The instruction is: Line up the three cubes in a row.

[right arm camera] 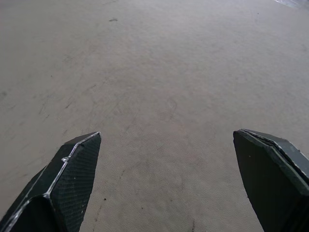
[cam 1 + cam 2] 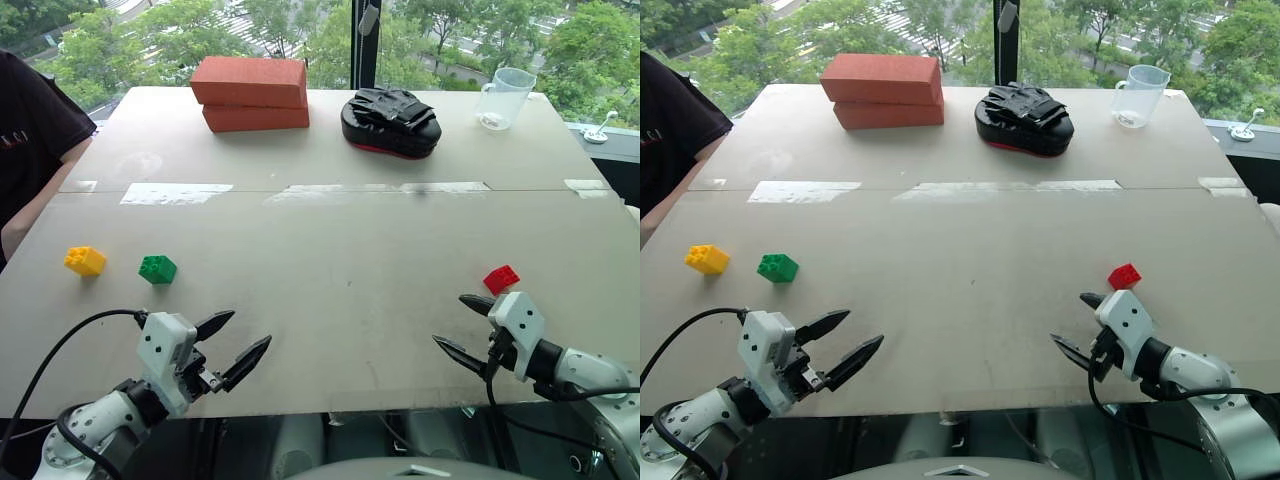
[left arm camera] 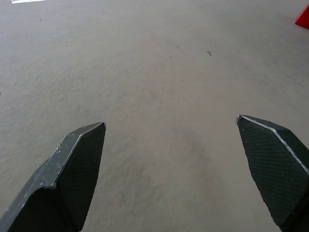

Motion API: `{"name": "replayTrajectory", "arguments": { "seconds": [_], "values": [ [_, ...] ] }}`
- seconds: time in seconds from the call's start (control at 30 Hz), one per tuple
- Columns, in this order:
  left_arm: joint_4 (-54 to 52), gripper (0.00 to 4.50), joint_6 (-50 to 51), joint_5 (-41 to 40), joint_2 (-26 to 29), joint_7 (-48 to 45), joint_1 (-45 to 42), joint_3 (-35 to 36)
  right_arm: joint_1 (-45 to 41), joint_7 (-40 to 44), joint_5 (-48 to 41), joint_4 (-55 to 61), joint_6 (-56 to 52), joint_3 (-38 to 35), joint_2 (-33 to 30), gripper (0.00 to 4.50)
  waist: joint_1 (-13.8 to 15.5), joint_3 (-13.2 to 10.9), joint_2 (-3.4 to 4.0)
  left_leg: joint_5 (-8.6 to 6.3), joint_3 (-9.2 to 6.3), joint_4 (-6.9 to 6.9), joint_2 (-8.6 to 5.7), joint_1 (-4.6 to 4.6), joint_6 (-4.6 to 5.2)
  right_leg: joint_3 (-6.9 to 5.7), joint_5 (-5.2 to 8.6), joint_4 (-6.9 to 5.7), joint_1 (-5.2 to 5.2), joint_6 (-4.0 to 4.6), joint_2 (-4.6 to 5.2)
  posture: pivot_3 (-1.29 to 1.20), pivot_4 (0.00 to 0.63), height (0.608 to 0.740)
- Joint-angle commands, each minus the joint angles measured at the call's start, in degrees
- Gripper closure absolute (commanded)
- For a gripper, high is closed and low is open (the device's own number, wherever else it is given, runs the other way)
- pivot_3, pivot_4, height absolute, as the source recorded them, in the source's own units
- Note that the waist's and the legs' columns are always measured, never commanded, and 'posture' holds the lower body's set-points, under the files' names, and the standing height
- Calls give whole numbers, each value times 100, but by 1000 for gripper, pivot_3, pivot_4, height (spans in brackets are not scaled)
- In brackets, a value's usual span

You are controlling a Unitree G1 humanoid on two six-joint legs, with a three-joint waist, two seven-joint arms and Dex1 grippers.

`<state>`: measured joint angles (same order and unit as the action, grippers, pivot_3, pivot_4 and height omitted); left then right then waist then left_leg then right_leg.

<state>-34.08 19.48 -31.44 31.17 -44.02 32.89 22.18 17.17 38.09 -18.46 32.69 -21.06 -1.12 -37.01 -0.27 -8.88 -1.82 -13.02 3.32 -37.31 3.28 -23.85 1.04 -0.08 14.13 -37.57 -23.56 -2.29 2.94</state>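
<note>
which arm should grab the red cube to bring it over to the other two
Probably right. The red cube sits just beyond the open right gripper, while the left gripper hangs nearer the green cube and yellow cube, far across the table.

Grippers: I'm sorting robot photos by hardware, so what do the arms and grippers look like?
Both match: the left gripper and right gripper each have two black pointed fingers with a fine textured face, on a white housing. Silver-grey arm segments carry looping black cables.

White blocky wrist housings, silver-grey rounded forearms, looping black cables; left gripper and right gripper with pointed black fingers, finely cross-hatched inside.
</note>
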Motion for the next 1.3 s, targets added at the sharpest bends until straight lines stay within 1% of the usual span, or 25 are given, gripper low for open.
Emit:
{"name": "replayTrajectory", "arguments": {
  "seconds": [0.03, 0.1, 0.17, 0.23, 0.27, 0.33, 0.4, 0.43, 0.5, 0.6, 0.67, 0.73, 0.87, 0.97, 1.13, 1.23, 1.27, 1.3],
  "values": [
    [67, 57, -134, -49, 10, -5, -229, 29, -65, -90, 53, 38, 290, -119, 137, 0, 0, 0, 0, 0, 0, 0, 0, 0, 0, 0, 0, 0, 0, 0, 0, 0, 150, 740],
    [169, 57, 35, -343, -143, 209, -673, -27, -269, -292, 156, 50, 408, -152, 285, 0, 5, 0, 1, 0, 0, 0, 0, 0, 0, 0, 0, 0, 0, 0, 0, 0, 150, 740],
    [158, 57, 222, -519, -231, 407, -934, -69, -426, -431, 202, 65, 385, -193, 360, 0, 27, -2, 4, 0, -2, -1, 0, 0, -1, -2, 0, -1, 0, -1, -1, 0, 150, 740],
    [-37, 57, 525, -860, -298, 609, -1304, -180, -690, -639, 174, 191, 9, -301, 380, 0, 25, 2, -3, 0, -1, -5, 0, 1, 1, -3, -1, -4, 1, -2, -2, 0, 150, 740],
    [-146, 57, 620, -948, -243, 594, -1442, -265, -803, -693, 86, 273, -215, -380, 342, 0, 26, 2, -3, 1, 1, -6, 1, 1, 1, -3, -1, -4, 2, -2, -1, 0, 150, 740],
    [-335, 57, 594, -835, 157, 139, -1624, -531, -1065, -753, -225, 405, -910, -725, 122, 0, 28, 3, -6, 1, 9, -6, -2, 0, 2, 2, -15, -4, 3, 20, -2, 0, 150, 740],
    [-454, 57, 495, -695, 587, -364, -1710, -757, -1250, -636, -494, 449, -1478, -1091, -212, 0, 41, -2, 2, 2, 10, -5, -6, -2, 3, 3, -17, -7, 2, 23, -6, 0, 150, 740],
    [-497, 57, 514, -783, 748, -540, -1769, -818, -1351, -587, -709, 435, -1802, -1332, -375, 0, 52, -3, 5, 2, 12, -2, -7, -4, 3, 5, -17, -7, 0, 25, -7, 0, 150, 740],
    [-513, 57, 536, -889, 964, -758, -1909, -905, -1525, -600, -1127, 364, -2491, -1731, -592, 0, 76, -3, 6, 1, 15, 7, -8, -3, 2, 6, -16, -1, -1, 25, -10, 0, 150, 740],
    [-451, 57, 564, -965, 1139, -1011, -2153, -1041, -1496, -426, -1415, 216, -3080, -1993, -929, 0, 95, -4, 6, 0, 14, 12, -7, -3, 2, 5, -15, 6, -1, 26, -20, 0, 150, 740],
    [-436, 57, 541, -913, 1255, -1207, -2238, -1154, -1514, -430, -1475, 55, -3314, -1966, -1007, 0, 98, -3, 5, 0, 13, 15, -7, -3, 2, 5, -14, 6, 0, 27, -22, 0, 150, 740],
    [-436, 57, 516, -874, 1313, -1286, -2248, -1199, -1633, -581, -1582, -58, -3580, -1961, -930, 0, 90, -4, 7, 0, 15, 13, -8, -3, 3, 7, -14, 6, 0, 27, -22, 0, 150, 740],
    [-586, 57, 591, -957, 1306, -1230, -2188, -1152, -1828, -854, -1565, -194, -3963, -1801, -853, 0, 86, -4, 6, 0, 25, 9, -8, 1, 4, 21, -14, 5, -1, 23, -23, 0, 150, 740],
    [-675, 57, 624, -992, 1307, -1193, -2140, -1142, -1968, -967, -1499, -280, -4012, -1628, -789, 0, 91, -4, 6, 0, 24, 8, -7, 1, 4, 21, -14, 5, -1, 22, -24, 0, 150, 740],
    [-802, 57, 760, -1033, 1298, -998, -2213, -1176, -2334, -1168, -1508, -624, -4271, -1397, -524, 0, 93, -6, 8, 0, 24, 9, -8, 0, 4, 24, -14, 4, -2, 23, -25, 0, 150, 740],
    [-823, 0, 845, -1078, 1314, -926, -2278, -1154, -2347, -1143, -1440, -698, -4251, -1279, -561, 816, 105, -6, 8, 0, 22, 9, -9, -2, 4, 22, -14, 5, -2, 23, -27, 0, 150, 740],
    [-824, 0, 874, -1091, 1317, -901, -2308, -1152, -2360, -1139, -1435, -740, -4245, -1278, -554, 1407, 103, -6, 8, 0, 22, 9, -9, -2, 4, 22, -14, 5, -2, 23, -27, 0, 150, 740],
    [-824, 0, 909, -1112, 1318, -874, -2336, -1147, -2366, -1121, -1412, -773, -4229, -1252, -572, 1720, 101, -6, 8, 0, 22, 9, -9, -2, 5, 23, -14, 5, -1, 23, -27, 0, 150, 740]
  ]
}}
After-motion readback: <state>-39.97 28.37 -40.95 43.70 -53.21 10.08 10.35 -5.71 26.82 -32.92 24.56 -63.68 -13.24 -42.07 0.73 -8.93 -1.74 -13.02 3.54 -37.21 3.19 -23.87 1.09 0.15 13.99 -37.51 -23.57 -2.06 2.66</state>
